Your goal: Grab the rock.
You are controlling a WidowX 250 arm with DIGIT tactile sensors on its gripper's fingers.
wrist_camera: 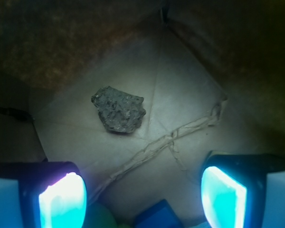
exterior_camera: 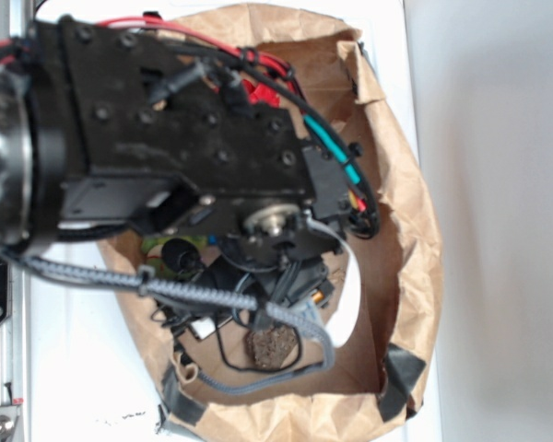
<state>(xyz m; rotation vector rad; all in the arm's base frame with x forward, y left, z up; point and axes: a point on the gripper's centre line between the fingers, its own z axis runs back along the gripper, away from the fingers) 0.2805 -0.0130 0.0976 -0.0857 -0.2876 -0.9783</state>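
Observation:
The rock (wrist_camera: 118, 109) is a small, rough, dark grey speckled stone lying on the paper floor of a brown bag. In the exterior view the rock (exterior_camera: 271, 346) shows just below the arm's black wrist, inside the bag. My gripper (wrist_camera: 142, 197) hangs above the bag floor with its two glowing cyan pads (wrist_camera: 62, 202) wide apart and nothing between them. The stone lies beyond the fingertips, slightly left of centre, untouched. In the exterior view the fingers themselves are hidden under the arm.
The brown paper bag (exterior_camera: 405, 221) walls surround the work area closely. A twisted paper string (wrist_camera: 171, 140) crosses the bag floor. A blue block (wrist_camera: 156, 216) and a green object (wrist_camera: 99, 216) lie at the wrist view's bottom edge. A grey braided cable (exterior_camera: 212, 295) drapes over the bag.

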